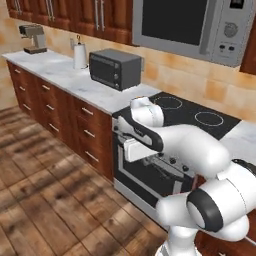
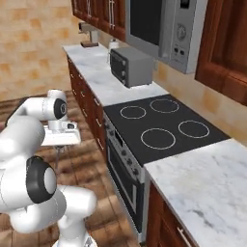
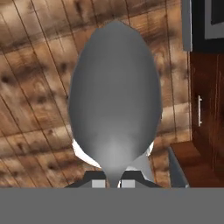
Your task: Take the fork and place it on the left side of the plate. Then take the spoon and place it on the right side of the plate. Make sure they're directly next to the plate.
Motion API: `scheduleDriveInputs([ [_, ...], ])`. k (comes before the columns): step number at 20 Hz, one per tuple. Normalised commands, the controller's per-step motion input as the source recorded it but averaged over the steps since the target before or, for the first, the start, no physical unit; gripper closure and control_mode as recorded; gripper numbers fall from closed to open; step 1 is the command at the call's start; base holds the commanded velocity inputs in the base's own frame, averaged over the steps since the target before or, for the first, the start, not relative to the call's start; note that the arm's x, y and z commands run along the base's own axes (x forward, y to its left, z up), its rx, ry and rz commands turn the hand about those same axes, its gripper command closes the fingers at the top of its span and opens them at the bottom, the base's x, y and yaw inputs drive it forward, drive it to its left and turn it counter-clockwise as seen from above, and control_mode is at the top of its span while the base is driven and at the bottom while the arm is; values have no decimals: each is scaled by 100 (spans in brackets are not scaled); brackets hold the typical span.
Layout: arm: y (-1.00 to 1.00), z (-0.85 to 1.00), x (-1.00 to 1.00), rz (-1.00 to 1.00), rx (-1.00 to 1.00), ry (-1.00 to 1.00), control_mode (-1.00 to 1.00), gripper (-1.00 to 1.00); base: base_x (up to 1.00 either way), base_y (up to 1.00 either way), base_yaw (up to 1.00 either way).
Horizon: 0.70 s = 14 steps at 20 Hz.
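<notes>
The hand view is dominated by the all-grey spoon [image 3: 114,100]: its oval bowl points away from the hand, over the wooden floor. My gripper [image 3: 113,181] is shut on the spoon's thin handle at the bottom of that view. From the right base view, the gripper [image 2: 59,146] points down beside the stove front, well out from the counter. The spoon [image 2: 57,158] hangs under it as a thin grey line. The fork and the plate are out of view.
A black cooktop [image 2: 164,125] with an oven below lies to the right of the arm. Marble counter [image 2: 207,188] continues on both sides. A toaster oven [image 1: 115,68], paper towel roll [image 1: 80,56] and coffee machine [image 1: 34,39] stand on the far counter. A microwave [image 1: 190,25] hangs above.
</notes>
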Motion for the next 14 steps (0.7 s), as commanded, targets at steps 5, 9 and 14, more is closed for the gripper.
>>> scheduleDriveInputs([
  [5,0,0,0,0,0,0,100,100,38,35,50],
  [9,0,0,0,0,0,0,100,100,88,34,17],
  [14,0,0,0,0,0,0,100,100,94,32,12],
])
